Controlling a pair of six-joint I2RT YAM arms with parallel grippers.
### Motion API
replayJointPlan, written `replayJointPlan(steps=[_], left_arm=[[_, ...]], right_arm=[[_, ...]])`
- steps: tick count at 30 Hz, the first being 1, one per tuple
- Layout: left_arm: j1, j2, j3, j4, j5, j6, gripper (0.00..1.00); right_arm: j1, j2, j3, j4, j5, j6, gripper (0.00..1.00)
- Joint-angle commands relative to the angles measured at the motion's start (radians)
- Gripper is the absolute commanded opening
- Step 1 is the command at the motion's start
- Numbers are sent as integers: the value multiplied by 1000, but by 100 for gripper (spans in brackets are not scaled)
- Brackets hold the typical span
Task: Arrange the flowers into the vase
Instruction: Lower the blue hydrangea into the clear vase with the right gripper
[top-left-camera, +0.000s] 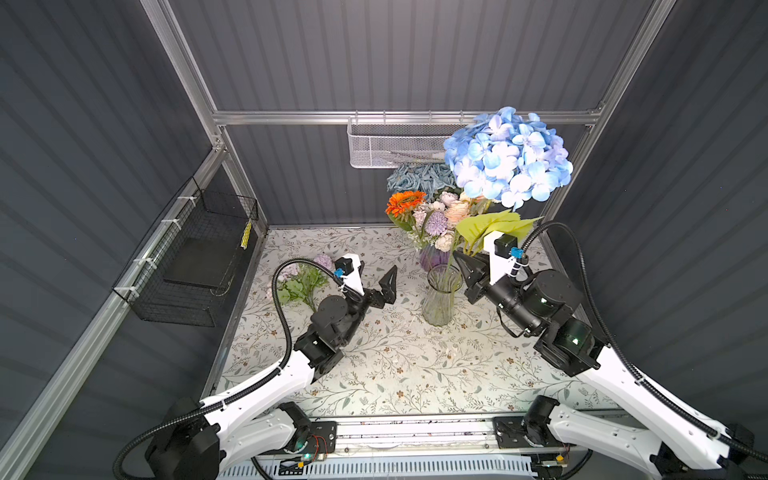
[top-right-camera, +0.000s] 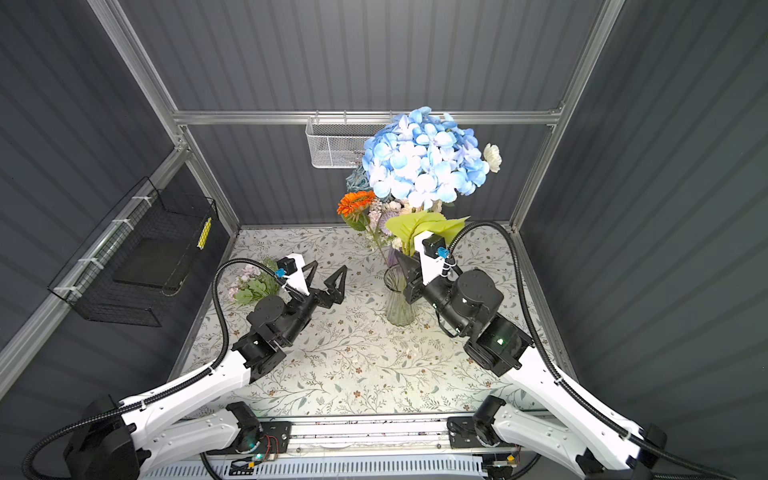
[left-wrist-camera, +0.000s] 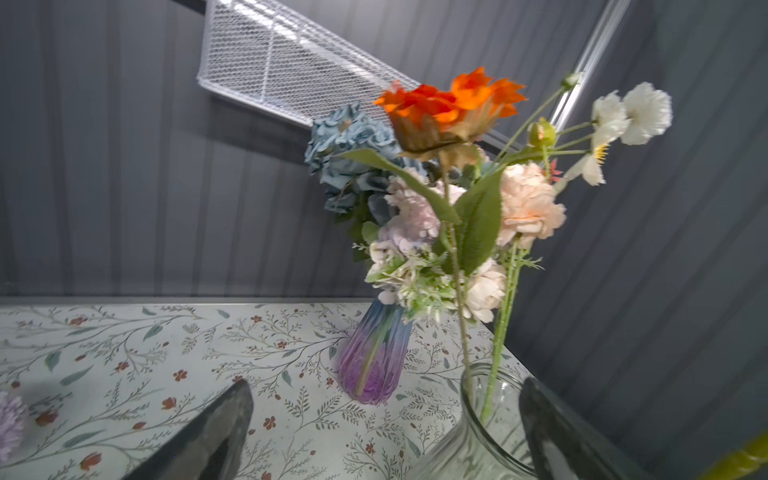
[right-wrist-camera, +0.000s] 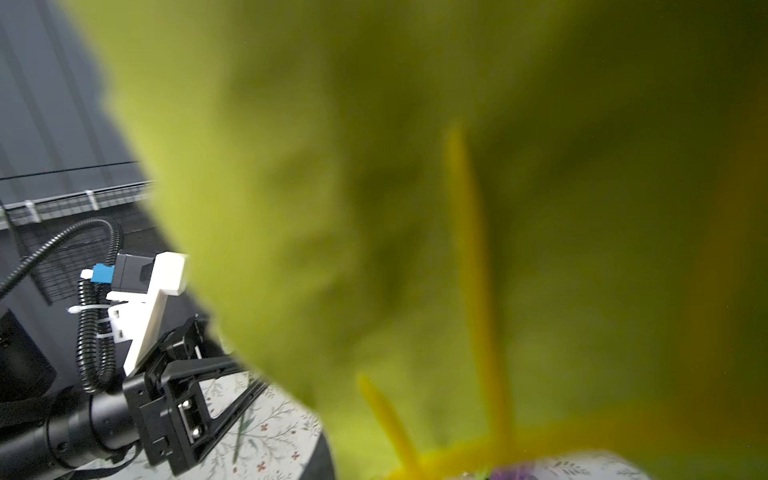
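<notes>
The right gripper (top-left-camera: 460, 258) is closed, it seems on the stem of the blue hydrangea (top-left-camera: 507, 158), though leaves (top-left-camera: 492, 226) hide the grip, and holds it upright over the clear vase (top-left-camera: 440, 301) so the stem can drop in. The left gripper (top-right-camera: 330, 267) hangs nearby, wide open and empty

No word, number or brand can be read in any view. The only thing like a label is a yellow strip (top-left-camera: 247, 235) that hangs on the front of the black wire basket (top-left-camera: 195, 266) on the left wall, seen in both top views. It carries dark marks, but they are too small and blurred to read.
</notes>
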Motion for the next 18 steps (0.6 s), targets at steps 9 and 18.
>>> replayJointPlan(steps=[9, 18], left_arm=[[13, 38, 4, -34, 13, -84, 100], [15, 46, 11, -45, 5, -82, 100]], right_arm=[[-27, 90, 160, 62, 24, -206, 0], [-126, 151, 67, 190, -95, -46, 0]])
